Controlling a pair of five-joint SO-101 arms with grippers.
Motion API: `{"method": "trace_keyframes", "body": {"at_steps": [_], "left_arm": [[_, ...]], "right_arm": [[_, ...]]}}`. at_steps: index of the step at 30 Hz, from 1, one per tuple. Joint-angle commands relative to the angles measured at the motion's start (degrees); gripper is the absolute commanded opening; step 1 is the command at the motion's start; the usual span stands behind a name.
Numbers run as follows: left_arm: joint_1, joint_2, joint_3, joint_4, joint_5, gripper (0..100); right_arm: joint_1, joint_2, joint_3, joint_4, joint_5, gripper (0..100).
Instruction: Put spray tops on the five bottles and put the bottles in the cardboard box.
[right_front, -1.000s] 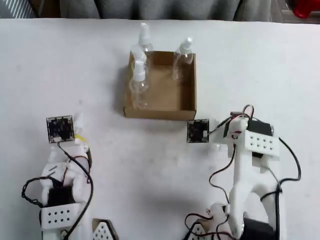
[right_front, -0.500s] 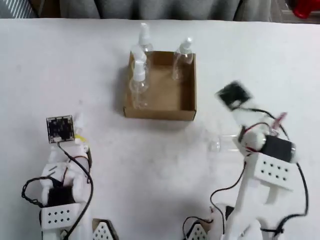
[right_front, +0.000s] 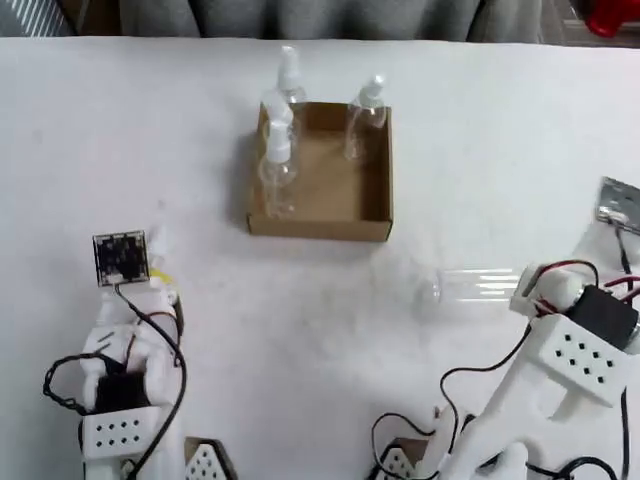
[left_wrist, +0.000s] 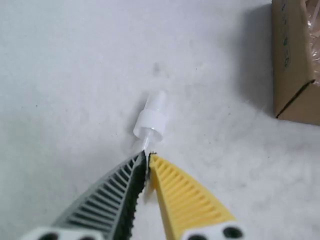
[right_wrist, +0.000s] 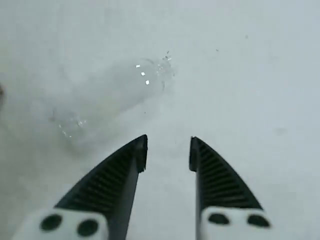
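On the far side of the white surface (right_front: 150, 120) we see the cardboard box (right_front: 320, 226), open at the top, with four clear bottles standing upright at it, each already wearing a spray top: three in a row along its left wall (right_front: 276, 165) and one at the far right corner (right_front: 366, 118). Closer to the arms, the fifth bottle (right_front: 470, 287) lies on its side with no top, well apart from the box, its open neck pointing toward the middle of the surface and its other end by the right arm (right_front: 560, 345). From that arm's wrist we see the right end effector (right_wrist: 167, 152) spread and empty, with the lying bottle just beyond its fingertips and not touching them. On the left side, the loose spray top (left_wrist: 151, 120) lies on the surface, apart from the box. We see the left end effector (left_wrist: 148, 162) pressed together, grey finger against yellow, its tips meeting right at the thin end of that top; we cannot tell whether they pinch it.
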Motion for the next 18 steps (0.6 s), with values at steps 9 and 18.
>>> {"method": "trace_keyframes", "body": {"at_steps": [9,18], "left_arm": [[-0.40,-0.66,-0.26,-1.41,-0.62,2],[-0.40,-0.66,-0.26,-1.41,-0.62,2]], "right_arm": [[-3.30,-0.57,8.62,-18.15,-37.19,17.0],[-13.58,-1.10,16.97,-28.53,-39.47,30.4]]}}
